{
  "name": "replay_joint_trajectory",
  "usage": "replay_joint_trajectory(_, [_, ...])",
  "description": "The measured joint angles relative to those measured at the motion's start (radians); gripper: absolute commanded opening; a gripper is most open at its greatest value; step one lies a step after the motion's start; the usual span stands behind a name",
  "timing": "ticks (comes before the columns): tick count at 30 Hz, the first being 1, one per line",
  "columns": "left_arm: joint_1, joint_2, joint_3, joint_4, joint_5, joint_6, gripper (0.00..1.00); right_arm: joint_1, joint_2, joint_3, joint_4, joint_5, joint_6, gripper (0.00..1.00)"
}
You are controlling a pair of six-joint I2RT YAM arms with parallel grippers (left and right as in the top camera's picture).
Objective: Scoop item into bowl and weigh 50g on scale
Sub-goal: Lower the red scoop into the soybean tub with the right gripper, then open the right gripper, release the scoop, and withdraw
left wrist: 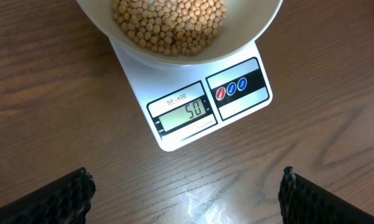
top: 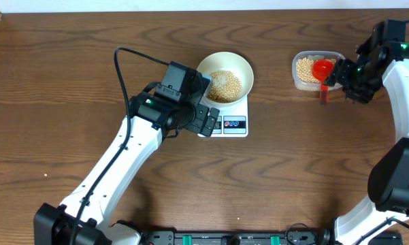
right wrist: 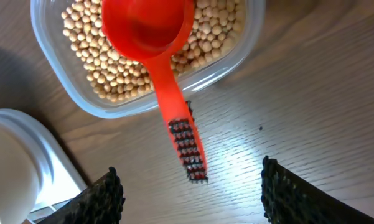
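1. The bowl (top: 221, 61) sits on the scale (left wrist: 140, 78), loaded with beans (top: 226, 85). The display (left wrist: 185, 113) reads 50 (target looks met, so what remains is probably only a clean retreat).
2. The left end effector (left wrist: 185, 180) is spread wide and empty. It hovers over bare table (left wrist: 43, 93) just in front of the scale's display edge.
3. The right end effector (right wrist: 190, 177) has its jaws apart and grips nothing. The handle (right wrist: 174, 106) of the red scoop (right wrist: 149, 25) lies between the fingers, untouched. The scoop's cup rests on the spare beans in the clear tub (right wrist: 239, 53).
4. Risk A: the left wrist body sits just beside the bowl in the overhead view. A sideways swing could bump the bowl or press on the scale, upsetting the reading or spilling beans.
5. Risk B: a finger snagging the overhanging handle during withdrawal could lever the scoop out and scatter beans from the tub.
6. Room: there is open table in front of the scale and between the scale and the tub. The tub lies near the right arm. A straight lift looks safest for both arms.
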Motion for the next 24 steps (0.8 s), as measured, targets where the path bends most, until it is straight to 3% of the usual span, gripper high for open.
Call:
replay_joint_trajectory(10, [0.0, 0.0, 0.0, 0.0, 0.0, 0.0, 0.96, -0.006, -0.012, 0.039, -0.001, 0.002, -0.105, 0.74])
replay_joint_trajectory(12, [0.0, 0.0, 0.0, 0.0, 0.0, 0.0, 0.96, -0.006, -0.038, 0.063, -0.005, 0.002, -0.122, 0.82])
replay_joint_trajectory(13, [0.0, 0.0, 0.0, 0.0, 0.0, 0.0, 0.97, -0.006, -0.063, 0.078, -0.005, 0.002, -0.127, 0.99])
replay_joint_trajectory(21, [0.0, 0.0, 0.0, 0.0, 0.0, 0.0, 0.96, -0.006, -0.319, 0.131, -0.001, -0.017, -0.15, 0.99])
replay_joint_trajectory(24, [0.0, 0.0, 0.0, 0.0, 0.0, 0.0, 0.96, -0.006, -0.404, 0.143, -0.071, -0.025, -0.153, 0.99])
